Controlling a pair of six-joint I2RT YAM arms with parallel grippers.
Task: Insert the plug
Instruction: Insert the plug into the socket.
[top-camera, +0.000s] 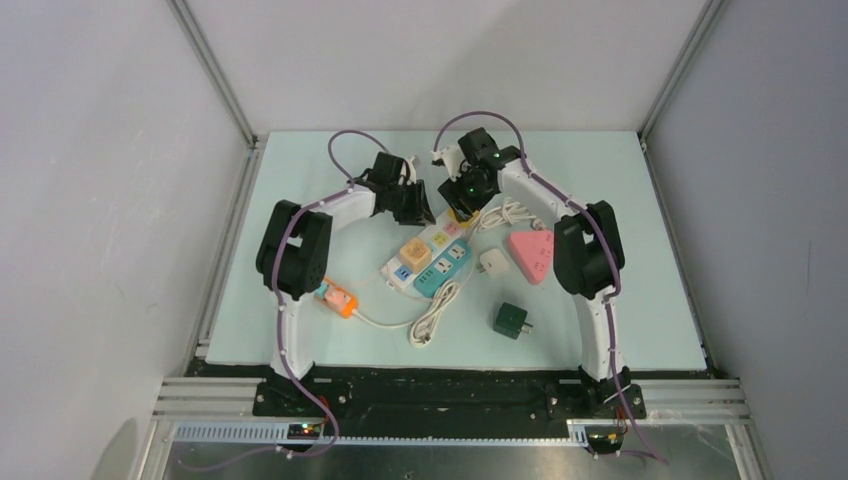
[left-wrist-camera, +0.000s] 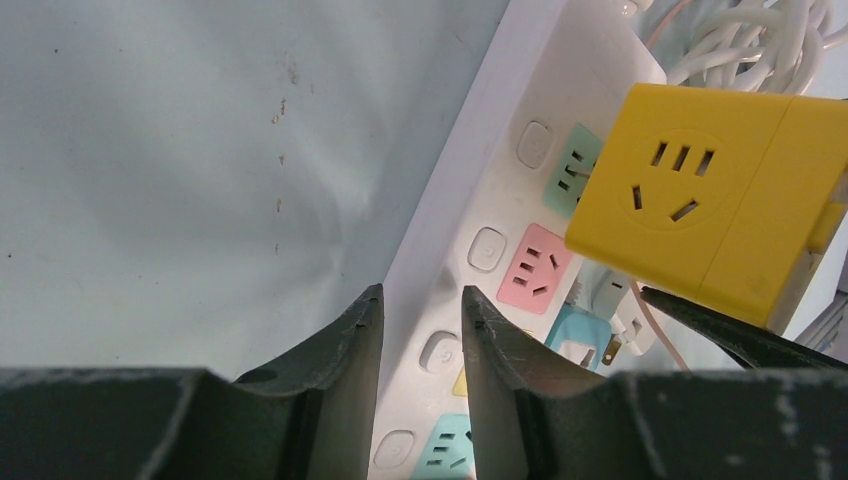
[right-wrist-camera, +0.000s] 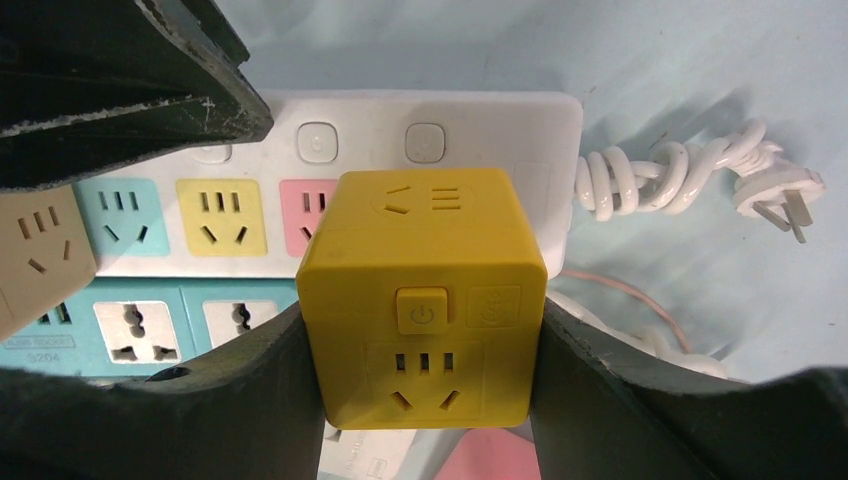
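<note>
Cube (right-wrist-camera: 425, 290), yellow, clamped between right gripper (right-wrist-camera: 422, 335) fingers, tilted over far end of white strip (left-wrist-camera: 520, 80), prongs at green socket; seating not discernible. Left gripper (left-wrist-camera: 422, 325) partly open, holding nothing, poised at strip edge. Strip lies on counter (left-wrist-camera: 200, 150).
</note>
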